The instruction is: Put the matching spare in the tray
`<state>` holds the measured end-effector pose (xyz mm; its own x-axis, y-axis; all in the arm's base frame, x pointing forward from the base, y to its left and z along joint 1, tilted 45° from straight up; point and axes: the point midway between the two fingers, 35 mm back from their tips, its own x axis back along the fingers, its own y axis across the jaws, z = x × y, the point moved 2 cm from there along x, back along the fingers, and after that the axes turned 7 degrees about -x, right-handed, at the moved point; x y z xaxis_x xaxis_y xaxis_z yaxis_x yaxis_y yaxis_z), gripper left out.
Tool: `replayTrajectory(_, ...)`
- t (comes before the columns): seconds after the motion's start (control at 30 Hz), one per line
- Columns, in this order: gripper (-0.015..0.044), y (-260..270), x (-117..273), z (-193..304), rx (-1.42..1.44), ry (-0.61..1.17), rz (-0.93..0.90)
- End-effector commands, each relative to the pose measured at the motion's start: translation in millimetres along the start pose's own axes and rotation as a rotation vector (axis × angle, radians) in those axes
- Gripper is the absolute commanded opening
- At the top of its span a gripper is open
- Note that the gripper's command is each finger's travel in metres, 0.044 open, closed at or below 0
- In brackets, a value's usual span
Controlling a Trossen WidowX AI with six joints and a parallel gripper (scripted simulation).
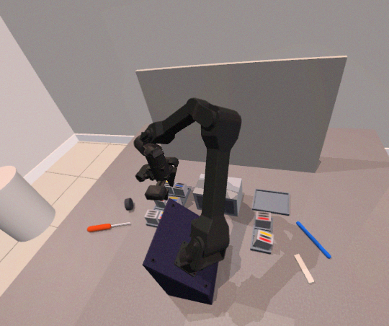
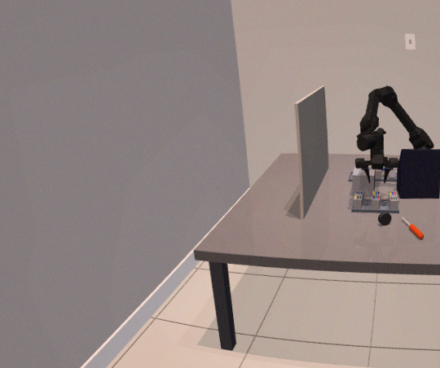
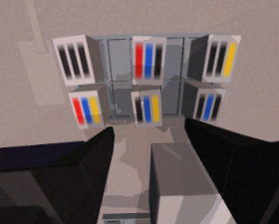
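Note:
My gripper (image 1: pixel 166 187) (image 2: pixel 377 182) (image 3: pixel 148 126) is open and empty above the table, between the left rack and the pale mounted unit (image 1: pixel 234 184) (image 2: pixel 358 183) (image 3: pixel 181 165). The unit's back code is not visible. The left rack (image 2: pixel 375 211) (image 3: pixel 121 54) holds several spares. In the wrist view, the near-row middle spare (image 3: pixel 147 109) reads black, blue, yellow and lies just beyond the fingertips. Beside it are a red-blue-yellow spare (image 3: pixel 87 110) and a black-blue-black spare (image 3: pixel 207 106). The tray (image 1: pixel 271 203) is empty. Two spares (image 1: pixel 263 219) (image 1: pixel 264 239) sit in the right rack.
A tall grey panel (image 1: pixel 251 119) (image 2: pixel 314 151) stands behind the unit. The arm's dark base block (image 1: pixel 168 238) (image 2: pixel 420 175) stands near the left rack. A black disc (image 1: pixel 128 204) (image 2: pixel 385 218), an orange screwdriver (image 1: pixel 100 227) (image 2: pixel 415 231), a blue rod (image 1: pixel 313 239) and a pale strip (image 1: pixel 304 268) lie around.

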<state>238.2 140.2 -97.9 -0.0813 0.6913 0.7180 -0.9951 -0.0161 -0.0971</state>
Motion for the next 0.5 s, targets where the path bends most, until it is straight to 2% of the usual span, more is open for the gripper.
replayTrajectory(0.0,0.0300,0,-1,-1,0.006,0.000,0.010)
replayTrajectory(0.47,0.0300,-2,-19,-2,0.006,-0.001,0.010)
